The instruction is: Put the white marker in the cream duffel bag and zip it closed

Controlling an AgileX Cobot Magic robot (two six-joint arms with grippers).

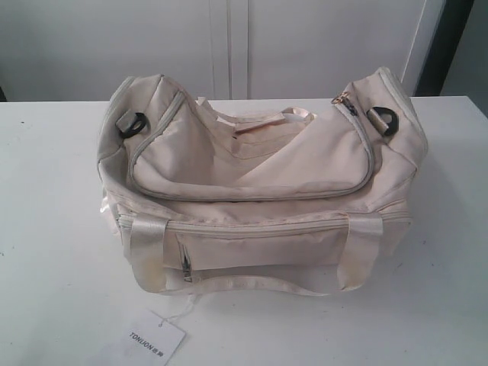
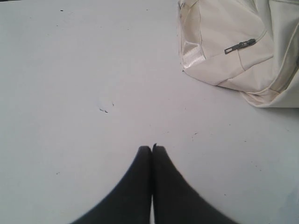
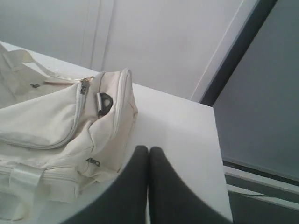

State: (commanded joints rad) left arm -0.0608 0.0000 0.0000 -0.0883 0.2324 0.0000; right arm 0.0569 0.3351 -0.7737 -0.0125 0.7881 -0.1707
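- Left gripper (image 2: 152, 149): fingers pinched together on nothing, well above the bare table (image 2: 70, 93), well off the left end of the bag (image 2: 224, 42), on the front pocket side.
- Paper tag (image 1: 156, 339): flat on the table just in front of the bag's left front corner; printed card, not the pen.
- White marker: not to be found in any view. Not on the table around the bag, and not in either gripper. Possibly inside the bag already, but impossible to confirm, so no saying which way its long axis lies.
- Bag itself: long axis left to right across the exterior view, top flap lying flat, curved top zip looking closed along its whole run, no dark lining showing.
- Zip pull (image 1: 345, 101): at the bag's right end, near the D-ring (image 1: 385, 122) there.
- Right gripper (image 3: 148, 150): likewise clenched and empty, raised off the bag's right end with pull and ring in plain sight. Judged the nearer arm for any last tug on the zip.
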